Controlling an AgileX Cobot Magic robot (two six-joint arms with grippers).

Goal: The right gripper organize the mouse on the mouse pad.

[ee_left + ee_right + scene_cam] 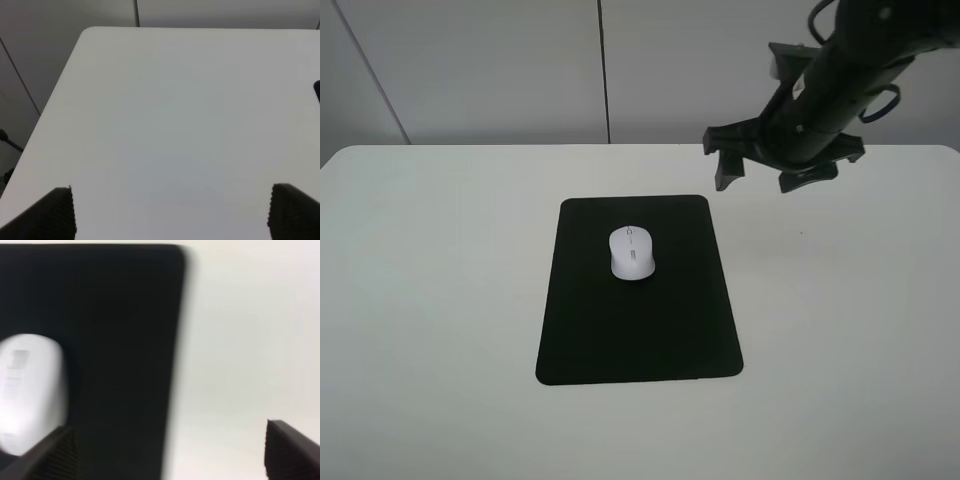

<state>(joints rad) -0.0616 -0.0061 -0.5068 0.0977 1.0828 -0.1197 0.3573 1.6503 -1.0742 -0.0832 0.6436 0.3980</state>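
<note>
The right pincer (pixel 782 170) is hanging in the air over the far right part of the white surface (pixel 440 300), its black prongs splayed wide apart and holding nothing. Its own wrist camera confirms this: the two fingertips (pixel 287 450) are sitting at opposite edges of the picture with only bare surface and pad between them.

From that pincer, the mouse (pixel 631 251) is lying toward the left and nearer to the front edge of the surface, well apart from the prongs. It is a small white oval, resting flat on the upper middle of the mouse pad (pixel 638 330). Its long axis is running roughly front to back, in line with the pad's longer sides, with the grey wheel end pointing away toward the wall.

The pad's right edge is lying between the pincer and the mouse, so any reach, as I judge it, would be crossing that edge leftward and downward.

The left pincer (pixel 170 212) is not showing in the high view; its wrist camera shows ridged fingertips (pixel 52 215) spread wide over bare surface, empty. The right arm is clearly the nearer one.
</note>
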